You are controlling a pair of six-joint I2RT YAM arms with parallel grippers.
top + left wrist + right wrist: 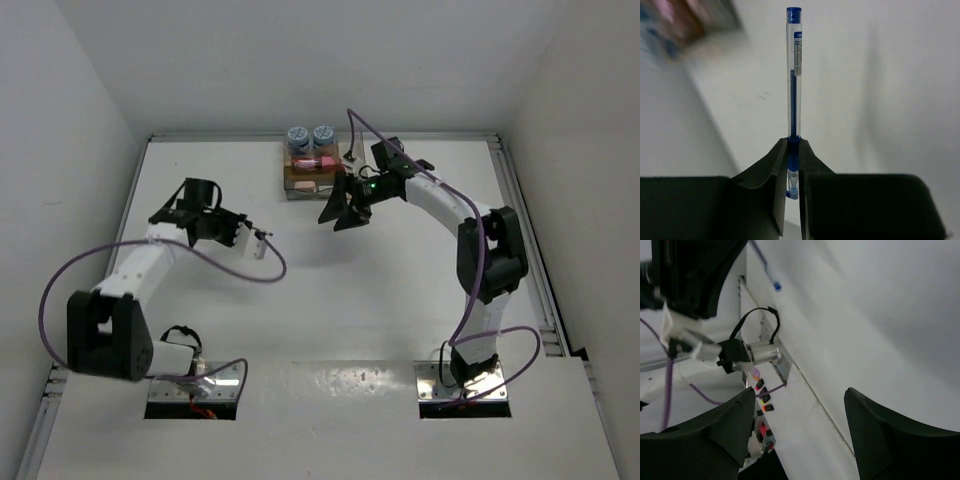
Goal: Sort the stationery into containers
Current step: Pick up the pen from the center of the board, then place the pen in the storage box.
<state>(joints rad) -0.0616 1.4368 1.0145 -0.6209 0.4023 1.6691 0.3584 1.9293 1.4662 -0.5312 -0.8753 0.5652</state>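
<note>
The left gripper [794, 145] is clamped on the blue pen [793, 75]. Its two dark fingers pinch the barrel close to one end, so only a short stub shows behind the pads and nearly the whole length sticks straight out ahead. Gripping so far back seems meant to leave the free end leading, so that the right gripper can take hold of it. The pen lies in line with the fingers and is not skewed, which suggests a firm, centred pinch.

The pen is slim, with a clear barrel, a blue ink tube visible inside, a blue cap-like end farthest from the fingers and a small printed label just below that end. It is held above the white table [350, 300] and touches nothing else.

Beyond the pen's far end and off to one side of the gripper, well apart from it, stands the organiser [289, 172]. The left wrist view shows it only as a blur. The overhead view shows two round blue-grey rolls [298, 136] at its far side and a pink piece [312, 160] in front of them, so the sorting looks well advanced, with this pen among the last items.

The right gripper [800, 395] hangs just beside the organiser's near right corner, its fingers spread wide with nothing between them. It is probably waiting to take the pen from the left gripper.
</note>
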